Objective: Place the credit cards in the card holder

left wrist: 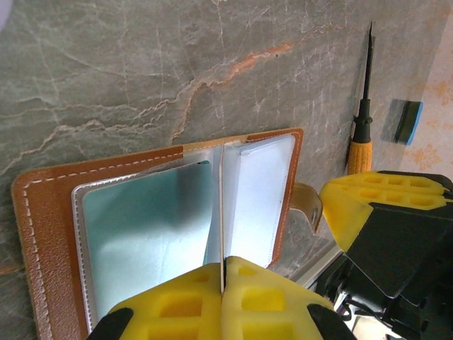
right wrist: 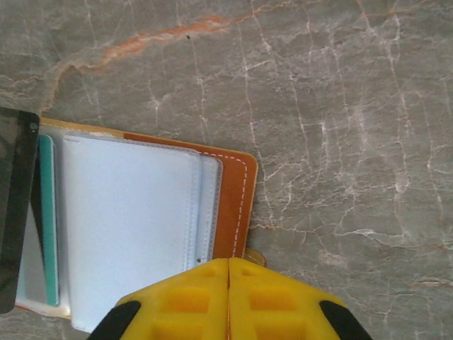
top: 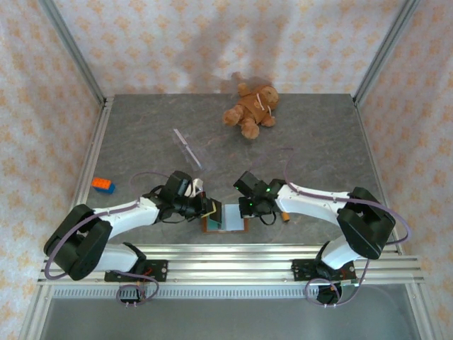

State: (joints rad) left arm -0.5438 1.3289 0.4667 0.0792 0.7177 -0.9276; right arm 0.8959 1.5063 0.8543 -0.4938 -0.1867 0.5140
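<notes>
The card holder (top: pixel 225 222) lies open near the table's front edge, brown leather with pale pockets (left wrist: pixel 148 227). My left gripper (top: pixel 208 208) is shut on a thin credit card (left wrist: pixel 222 205). The card is seen edge-on and stands upright over the holder's middle fold. In the right wrist view a dark card (right wrist: pixel 18 205) stands at the holder's left side, and a teal card (right wrist: pixel 47 219) sits in a pocket. My right gripper (top: pixel 247 207) is shut, its tips (right wrist: pixel 228 263) at the holder's (right wrist: pixel 233 205) right edge beside the snap tab (right wrist: pixel 256 255). Nothing shows between its pads.
A teddy bear (top: pixel 250 110) lies at the back of the table. A clear strip (top: pixel 187 147) lies left of centre, and an orange and blue brick (top: pixel 102 185) at the left. An orange-handled screwdriver (left wrist: pixel 361 127) lies just right of the holder.
</notes>
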